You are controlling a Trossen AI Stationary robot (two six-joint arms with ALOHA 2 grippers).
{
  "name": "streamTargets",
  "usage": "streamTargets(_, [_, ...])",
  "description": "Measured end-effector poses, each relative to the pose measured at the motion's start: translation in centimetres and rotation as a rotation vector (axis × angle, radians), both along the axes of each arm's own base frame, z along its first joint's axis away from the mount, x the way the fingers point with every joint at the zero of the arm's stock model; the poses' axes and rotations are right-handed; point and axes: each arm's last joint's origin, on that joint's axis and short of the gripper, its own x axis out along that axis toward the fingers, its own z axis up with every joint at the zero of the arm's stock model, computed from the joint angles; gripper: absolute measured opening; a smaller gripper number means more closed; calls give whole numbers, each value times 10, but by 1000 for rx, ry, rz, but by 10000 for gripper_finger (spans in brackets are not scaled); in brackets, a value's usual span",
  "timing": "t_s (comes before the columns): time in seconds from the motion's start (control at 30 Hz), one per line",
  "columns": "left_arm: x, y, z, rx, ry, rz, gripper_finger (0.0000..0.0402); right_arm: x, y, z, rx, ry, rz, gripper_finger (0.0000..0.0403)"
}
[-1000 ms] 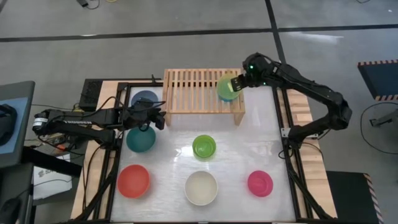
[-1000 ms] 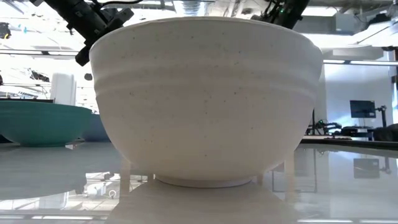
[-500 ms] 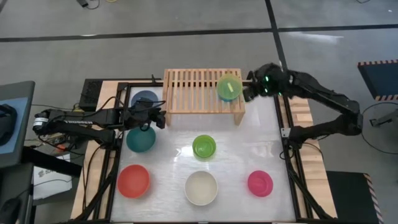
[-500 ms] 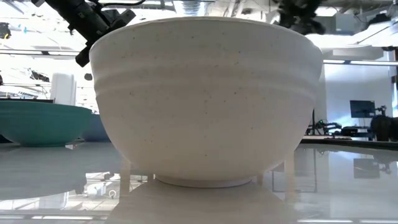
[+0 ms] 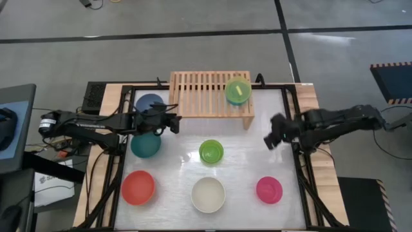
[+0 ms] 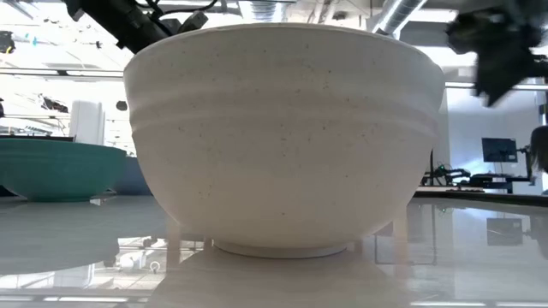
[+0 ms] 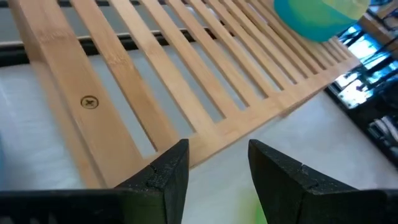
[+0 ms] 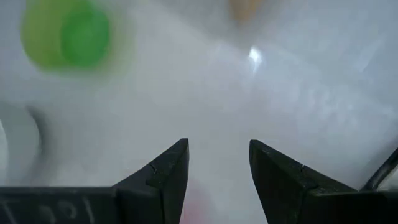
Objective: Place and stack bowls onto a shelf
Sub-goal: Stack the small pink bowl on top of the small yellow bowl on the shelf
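1. Nearest in the low view: cream-white bowl (image 6: 283,137) upright, mouth up, filling most of the frame; dark teal bowl (image 6: 56,168) behind at its side.
2. From above, front row on the table (image 5: 257,154): red-orange bowl (image 5: 138,187), cream-white bowl (image 5: 208,194), magenta bowl (image 5: 269,189), all mouth up and well apart.
3. Next row: dark teal bowl (image 5: 145,143) and lime green bowl (image 5: 211,152).
4. Right gripper (image 5: 273,136) over the table's right part, between lime green bowl and table edge; fingers (image 8: 166,176) parted with a plain gap, holding and touching nothing; blurred lime green bowl (image 8: 65,34) ahead of them.
5. Left gripper (image 5: 171,121) just above the dark teal bowl, beside the shelf's front left corner; fingers (image 7: 169,168) apart, empty, pointing at the shelf (image 7: 155,81).
6. Farthest: shelf (image 5: 199,93) with long axis across the table, slats running front to back; on its right end a cyan bowl (image 5: 237,91) with a yellow bowl nested inside, shown only partly in the left wrist view (image 7: 320,15); slate blue bowl (image 5: 149,103) on the table left of the shelf.
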Motion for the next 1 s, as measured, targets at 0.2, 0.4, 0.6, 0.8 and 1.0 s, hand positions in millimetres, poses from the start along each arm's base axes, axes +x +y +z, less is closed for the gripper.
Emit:
streamTargets(0.2, [6, -2, -1, -31, -41, -24, 151, 0, 46, -36, 129, 45, 195, 195])
streamTargets(0.4, [6, -4, 0, -30, -41, -33, 151, 4, 84, -67, 191, 25, 335, 194])
streamTargets(0.6, [6, -5, 0, -23, -33, -36, 151, 3, 104, -94, 163, 121, 378, 193])
streamTargets(0.8, [6, -5, -1, -18, -25, -43, 151, 7, 119, -115, 152, 197, 399, 185])
streamTargets(1.0, [5, -5, -1, -17, -20, -49, 151, 16, 120, -117, 209, 175, 376, 61])
